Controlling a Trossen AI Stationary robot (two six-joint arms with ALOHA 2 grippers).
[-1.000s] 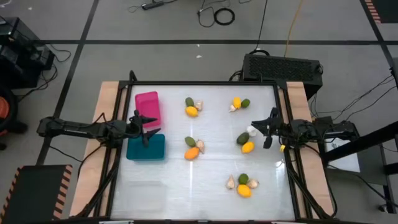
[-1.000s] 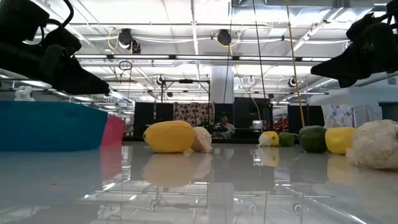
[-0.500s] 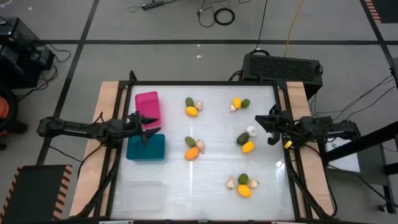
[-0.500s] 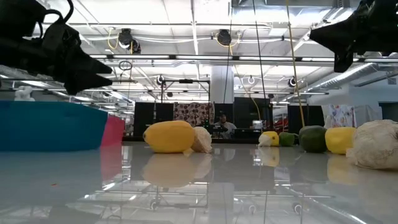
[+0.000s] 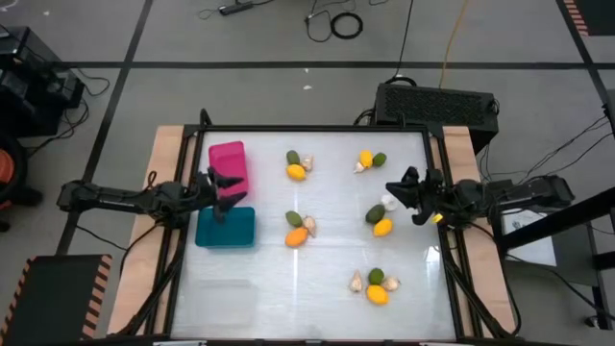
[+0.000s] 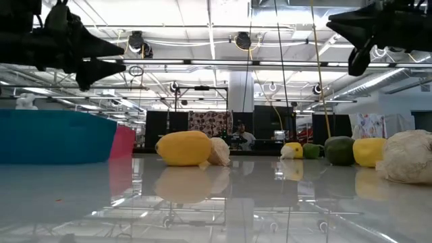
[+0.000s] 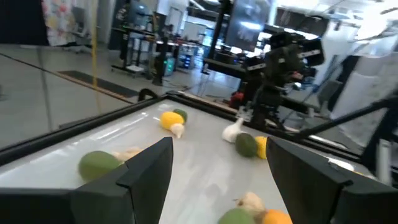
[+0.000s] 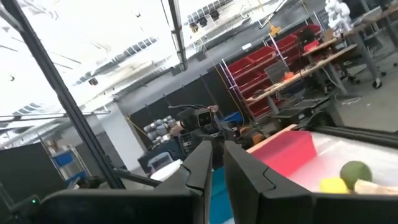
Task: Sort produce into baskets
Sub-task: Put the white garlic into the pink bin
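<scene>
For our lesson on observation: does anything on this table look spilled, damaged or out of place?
Nothing stands out. The produce lies in small clusters on the table, such as the nearest group. The pink basket and teal basket stand upright at the left edge.

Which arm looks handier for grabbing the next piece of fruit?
Probably the right. Its pincer hovers beside the cluster by its edge: a bulb, green oval and yellow fruit. The left pincer hangs open over the pink bin and teal bin, away from any fruit.
</scene>
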